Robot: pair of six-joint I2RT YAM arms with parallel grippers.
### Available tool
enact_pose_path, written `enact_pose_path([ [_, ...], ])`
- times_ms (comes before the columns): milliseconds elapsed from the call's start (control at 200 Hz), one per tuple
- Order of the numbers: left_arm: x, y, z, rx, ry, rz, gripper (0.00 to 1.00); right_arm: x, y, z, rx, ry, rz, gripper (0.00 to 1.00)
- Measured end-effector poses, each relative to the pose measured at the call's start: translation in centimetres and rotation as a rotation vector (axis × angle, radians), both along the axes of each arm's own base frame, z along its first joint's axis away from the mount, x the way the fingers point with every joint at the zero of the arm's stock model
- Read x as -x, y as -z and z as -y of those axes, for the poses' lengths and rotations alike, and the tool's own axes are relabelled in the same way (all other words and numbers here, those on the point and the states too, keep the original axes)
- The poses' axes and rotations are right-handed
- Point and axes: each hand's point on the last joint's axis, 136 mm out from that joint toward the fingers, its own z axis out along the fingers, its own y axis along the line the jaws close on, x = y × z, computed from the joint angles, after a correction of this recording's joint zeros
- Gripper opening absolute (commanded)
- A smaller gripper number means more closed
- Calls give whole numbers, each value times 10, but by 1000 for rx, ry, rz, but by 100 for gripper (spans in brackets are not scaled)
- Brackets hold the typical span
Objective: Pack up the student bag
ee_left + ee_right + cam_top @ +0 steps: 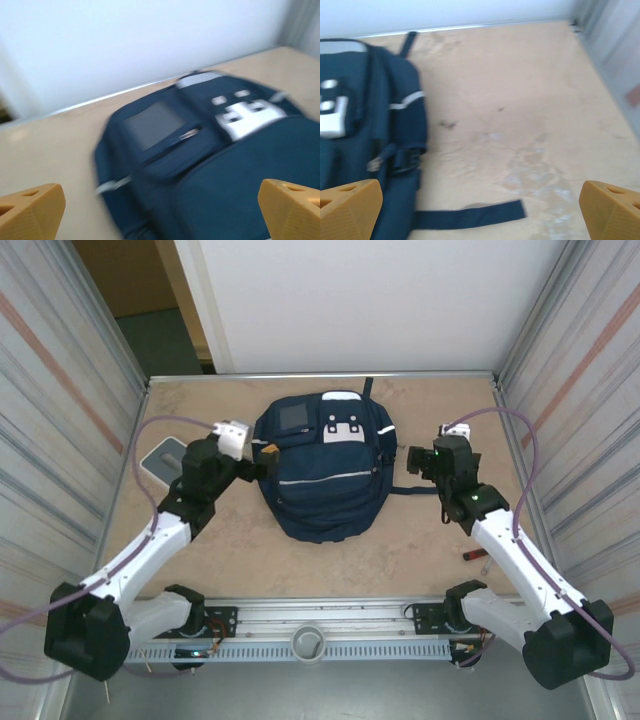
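Note:
The student bag point(325, 475), a large navy backpack with white stripes and white and grey patches, lies flat in the middle of the table. My left gripper point(263, 460) hovers at its left edge, open, and in the left wrist view its orange fingertips point(30, 210) stand wide apart over the blurred bag point(210, 165) with nothing held. To the right of the bag my right gripper point(412, 461) is open too. In the right wrist view its fingertips point(612, 207) straddle bare table and a loose dark strap point(470, 214), with the bag's side point(365, 115) at the left.
A flat grey slab point(160, 456) lies on the table at the far left. A small red item point(475, 555) lies near the right arm. Corrugated metal walls point(60, 390) close both sides, and a white panel point(370, 300) stands at the back.

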Motion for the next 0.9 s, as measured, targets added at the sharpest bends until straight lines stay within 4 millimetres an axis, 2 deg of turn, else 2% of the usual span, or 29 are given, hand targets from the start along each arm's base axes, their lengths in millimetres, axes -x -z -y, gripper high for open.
enact_pose_path([
  [155, 6, 36, -69, -48, -263, -41, 99, 6, 13, 33, 82, 129, 14, 99],
  [255, 9, 47, -97, -67, -360, -50, 99, 7, 24, 56, 96, 207, 34, 99],
  [351, 8, 59, -112, -78, -402, -52, 99, 10, 49, 70, 114, 233, 44, 99],
  [516, -4, 101, -118, -120, -416, -149, 99, 9, 116, 65, 162, 154, -49, 99],
  [611, -10, 123, -113, -134, -383, -189, 99, 1, 135, 57, 157, 95, -70, 99],
  [741, -13, 141, -106, -140, -330, -205, 99, -17, 132, 48, 111, 37, -11, 99],
  [902, -19, 131, -107, -96, -296, -148, 99, -35, 118, 44, 60, -11, 88, 99],
])
